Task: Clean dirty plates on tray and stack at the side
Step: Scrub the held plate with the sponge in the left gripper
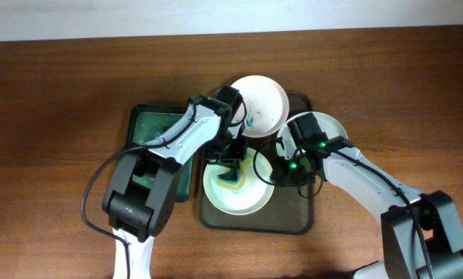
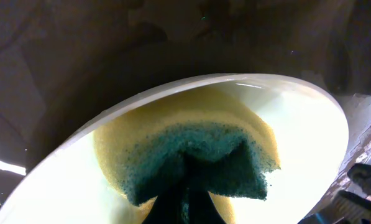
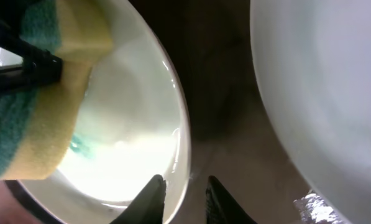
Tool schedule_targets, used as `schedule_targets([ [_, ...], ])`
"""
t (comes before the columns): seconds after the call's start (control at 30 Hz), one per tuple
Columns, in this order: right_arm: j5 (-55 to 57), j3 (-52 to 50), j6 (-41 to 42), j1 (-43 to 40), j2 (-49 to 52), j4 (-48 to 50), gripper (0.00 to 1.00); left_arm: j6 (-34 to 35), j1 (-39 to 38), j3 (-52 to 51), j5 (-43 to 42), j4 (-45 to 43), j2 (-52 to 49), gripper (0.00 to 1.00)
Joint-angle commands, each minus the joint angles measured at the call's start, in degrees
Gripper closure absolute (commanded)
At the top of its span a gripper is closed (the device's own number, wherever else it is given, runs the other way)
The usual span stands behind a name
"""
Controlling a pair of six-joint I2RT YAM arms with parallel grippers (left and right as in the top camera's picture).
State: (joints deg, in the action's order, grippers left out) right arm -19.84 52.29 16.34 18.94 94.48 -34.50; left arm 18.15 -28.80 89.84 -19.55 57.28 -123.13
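Three white plates are on the dark tray [image 1: 293,221]. The front-left plate [image 1: 239,198] holds a yellow and green sponge [image 1: 233,175], and my left gripper [image 1: 229,161] is shut on that sponge. In the left wrist view the sponge [image 2: 204,155] presses green side up into the plate [image 2: 303,143], with the gripper [image 2: 185,202] pinching it from below. My right gripper [image 1: 272,169] straddles the same plate's right rim [image 3: 184,149], one finger [image 3: 153,198] inside and one outside, closing on it. Green smears [image 3: 79,146] show beside the sponge [image 3: 42,124].
A second plate [image 1: 260,105] with a green smear sits at the tray's back, and a third [image 1: 332,128] at its right, large in the right wrist view [image 3: 322,81]. A green tray [image 1: 150,128] lies to the left on the wooden table [image 1: 53,116].
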Motion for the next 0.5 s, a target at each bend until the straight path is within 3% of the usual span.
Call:
schedule_targets([
  [0.0, 2.1, 0.0, -2.4, 0.5, 2.1, 1.8, 0.82, -0.9, 0.9, 0.5, 1.9, -1.0, -1.9, 1.0],
  [0.17, 3.7, 0.0, -2.0, 2.9, 4.2, 5.2, 0.96, -0.9, 0.9, 0.5, 0.6, -1.0, -1.9, 1.0],
  [0.27, 14.2, 0.0, 8.7, 3.0, 4.3, 5.4, 0.96, 0.3, 0.9, 1.2, -0.2, -1.0, -1.9, 1.0],
  [0.47, 19.0, 0.0, 14.9, 2.8, 4.3, 7.0, 0.96, 3.3, 0.7, 3.1, -2.2, -0.8, -1.8, 1.0],
])
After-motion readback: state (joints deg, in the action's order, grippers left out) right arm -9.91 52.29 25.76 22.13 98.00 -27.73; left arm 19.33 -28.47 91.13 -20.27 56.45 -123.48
